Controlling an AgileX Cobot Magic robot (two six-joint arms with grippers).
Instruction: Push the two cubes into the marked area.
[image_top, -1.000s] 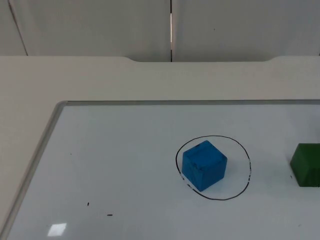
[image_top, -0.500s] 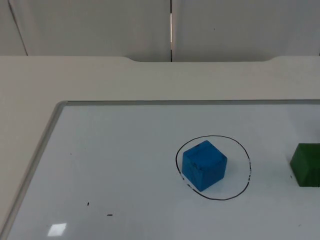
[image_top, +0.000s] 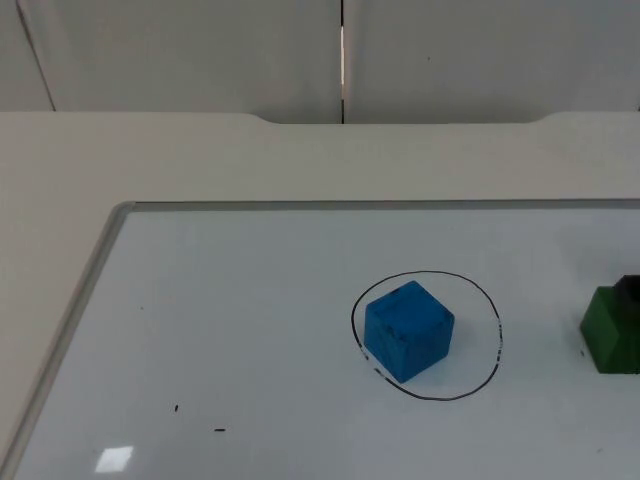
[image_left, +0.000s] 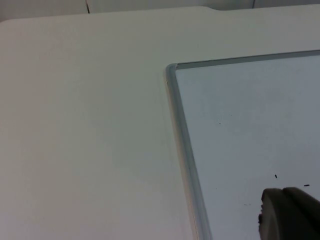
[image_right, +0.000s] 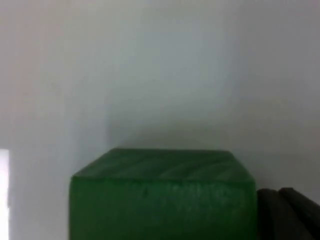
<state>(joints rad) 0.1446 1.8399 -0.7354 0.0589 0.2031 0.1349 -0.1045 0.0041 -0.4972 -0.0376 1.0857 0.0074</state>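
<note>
Blue cube (image_top: 408, 330) sat inside the marked circle (image_top: 490, 300), green cube (image_top: 610, 330) was outside with right gripper (image_top: 628, 290) beside it; fingers of both grippers shut.

1. We see a white table top (image_left: 85, 130) running back to the foot of the partition wall (image_left: 150, 4), where a dark vertical seam divides the wall's panels.
2. A whiteboard (image_left: 250, 125) lies flat on the table, its pale metal frame (image_left: 182, 145) turning a rounded corner at its far end.
3. On the board's surface we make out a few small black marks (image_left: 275, 176), one lone dot nearer the frame's corner and two short dashes close to the fingertip.
4. The left gripper's (image_left: 287, 215) dark fingertip stands over the board, at about five o'clock from the frame's corner; its fingers are shut.
</note>
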